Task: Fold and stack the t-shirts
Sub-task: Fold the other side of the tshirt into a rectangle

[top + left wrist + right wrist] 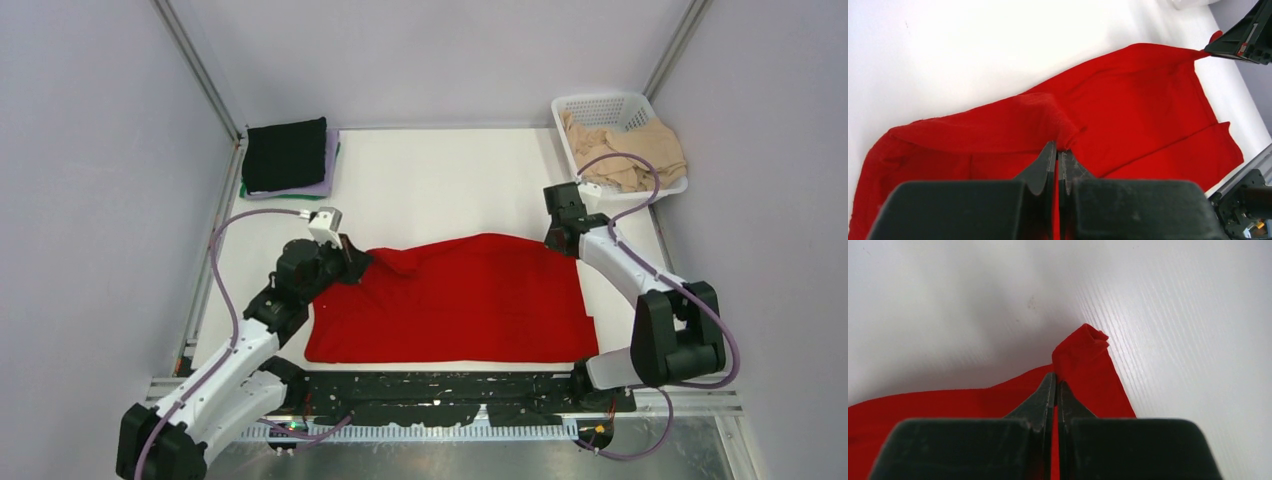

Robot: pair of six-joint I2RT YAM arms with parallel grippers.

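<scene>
Here the left tool [1057,148] and right tool [1056,381], both pinched shut, hold the far corners of the red t-shirt [450,300], whose length runs left-to-right, near of them.

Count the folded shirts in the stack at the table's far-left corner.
3. The black shirt lies on top, the lavender shirt is directly under it, and the green shirt shows only as an edge at the bottom. More may be hidden beneath.

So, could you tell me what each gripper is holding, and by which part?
Both hold the red t-shirt. The left gripper pinches a bunched fold at its far left edge, and the right gripper pinches its far right corner.
</scene>
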